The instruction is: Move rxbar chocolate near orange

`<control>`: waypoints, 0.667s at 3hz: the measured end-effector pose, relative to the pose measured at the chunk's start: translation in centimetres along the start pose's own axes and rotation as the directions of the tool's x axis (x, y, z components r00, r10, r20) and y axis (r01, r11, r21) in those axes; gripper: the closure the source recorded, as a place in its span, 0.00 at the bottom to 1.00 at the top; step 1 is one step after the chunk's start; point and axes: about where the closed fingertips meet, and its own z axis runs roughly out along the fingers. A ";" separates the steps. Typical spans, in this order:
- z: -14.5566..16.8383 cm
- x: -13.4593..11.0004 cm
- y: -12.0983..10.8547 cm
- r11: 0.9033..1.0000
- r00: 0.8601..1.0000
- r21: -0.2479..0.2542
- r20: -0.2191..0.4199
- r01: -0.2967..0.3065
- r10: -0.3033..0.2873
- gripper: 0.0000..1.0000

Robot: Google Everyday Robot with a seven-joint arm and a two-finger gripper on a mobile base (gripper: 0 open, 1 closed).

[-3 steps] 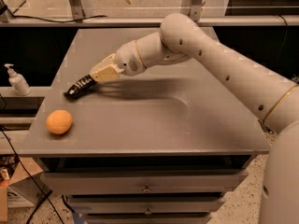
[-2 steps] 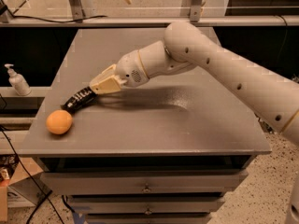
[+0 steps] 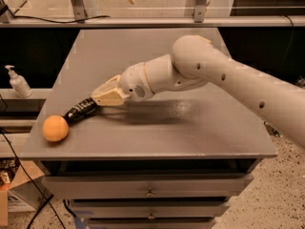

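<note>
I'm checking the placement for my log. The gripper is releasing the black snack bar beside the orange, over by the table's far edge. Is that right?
Not quite, the edge is wrong. The camera view shows the gripper releasing the rxbar chocolate beside the orange by the table's near edge, the one above the drawers, not the far edge.

Grey flat-topped table (image 3: 190, 128) w/ drawers (image 3: 150, 187) under the front edge. Nr its front-left corner as seen: a round, smooth orange (image 3: 55, 128) resting on the top. A narrow black-wrapped rxbar chocolate (image 3: 81, 111) slants down toward the top, low end just beside the orange, poss. touching. Its other end is being released by the beige two-finger gripper (image 3: 97, 99), low over the table's left part.
</note>
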 end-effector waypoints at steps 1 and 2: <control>0.2 -0.8 -1.8 0.995 0.998 0.101 0.058 0.012 -0.018 0.37; 0.3 -1.1 -2.3 0.992 0.998 0.123 0.067 0.013 -0.022 0.13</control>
